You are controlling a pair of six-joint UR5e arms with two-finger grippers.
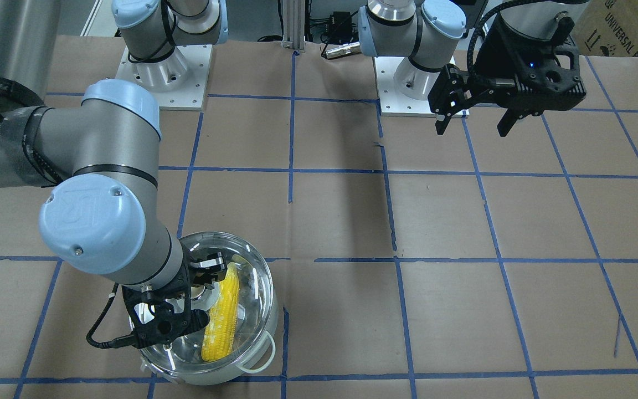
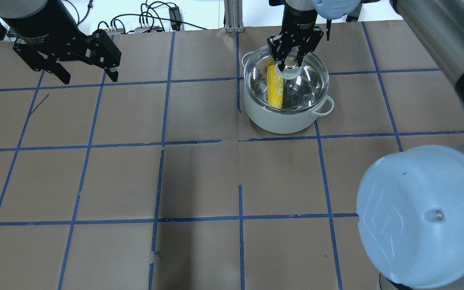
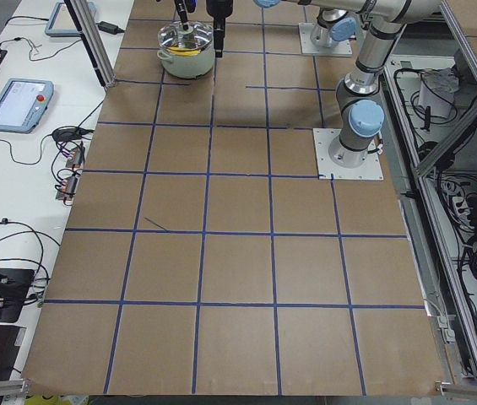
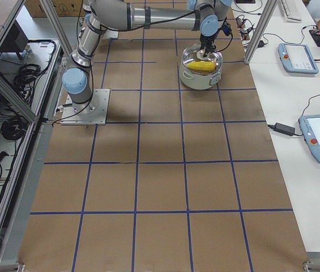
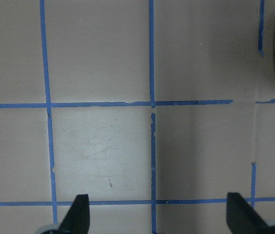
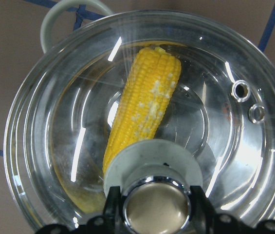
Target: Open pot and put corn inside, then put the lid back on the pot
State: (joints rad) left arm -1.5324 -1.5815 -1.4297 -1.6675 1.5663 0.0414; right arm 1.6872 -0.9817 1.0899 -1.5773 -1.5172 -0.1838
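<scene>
The right hand (image 2: 291,61) is pinching the knob (image 6: 156,207) of the lid (image 6: 215,122), which is sitting on the pot (image 2: 280,119) with the corn (image 2: 274,84) lying inside. The left hand (image 2: 90,77) is hanging spread wide, far away. Next, probably: letting go gently.

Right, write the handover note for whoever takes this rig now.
Left gripper: open, empty, hanging over the brown paper-covered table.
Right gripper: fingers shut on the cream knob of the clear glass domed lid.
Yellow ear of corn: lying inside the pale green stainless-steel pot, under the lid.
Done: corn in, lid over the pot, seemingly on its rim.
Left: confirm it sits, release the knob, lift the right arm clear.
</scene>
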